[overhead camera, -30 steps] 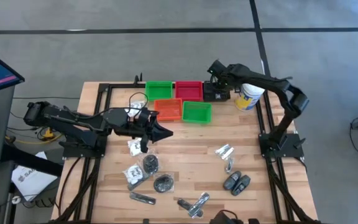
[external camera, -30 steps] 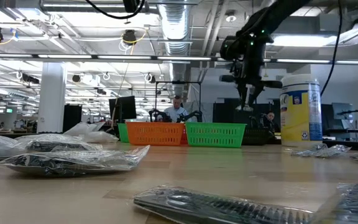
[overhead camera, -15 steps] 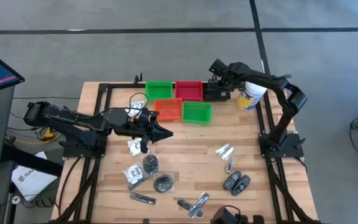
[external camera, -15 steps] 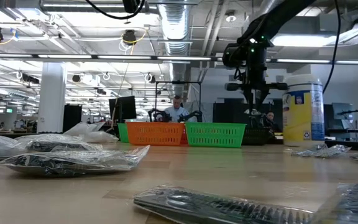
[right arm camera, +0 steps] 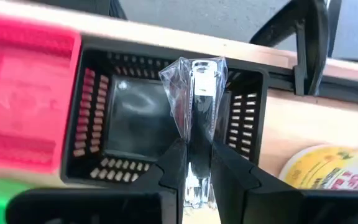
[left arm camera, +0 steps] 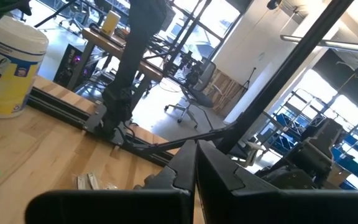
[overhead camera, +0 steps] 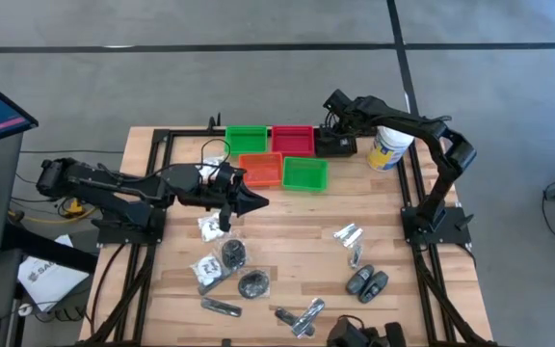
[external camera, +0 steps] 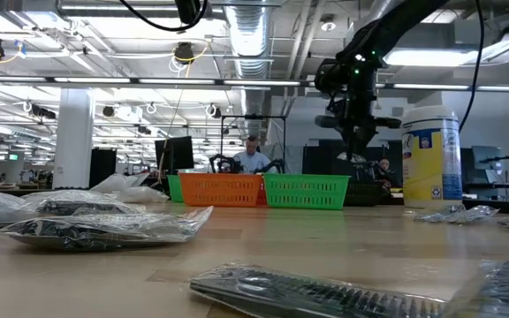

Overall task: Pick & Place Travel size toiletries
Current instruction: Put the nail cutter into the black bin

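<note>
Risk of a missed drop: right gripper (right arm camera: pixel 192 163) has its fingers pinched on a clear sachet (right arm camera: pixel 194 87) above the black tray (right arm camera: pixel 129 121), and the limp film could catch the rim or cling on release. White canister (overhead camera: pixel 389 147) stands just beside that tray. Left gripper (overhead camera: pixel 249 200), fingers closed and empty, waits over the tabletop (overhead camera: pixel 287 241) near remaining packets (overhead camera: pixel 222 260)

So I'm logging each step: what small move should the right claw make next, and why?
Probably lower a little and open. The right claw grips a clear packet directly above the black tray, so releasing should drop it in. The left claw waits shut mid-table.
</note>
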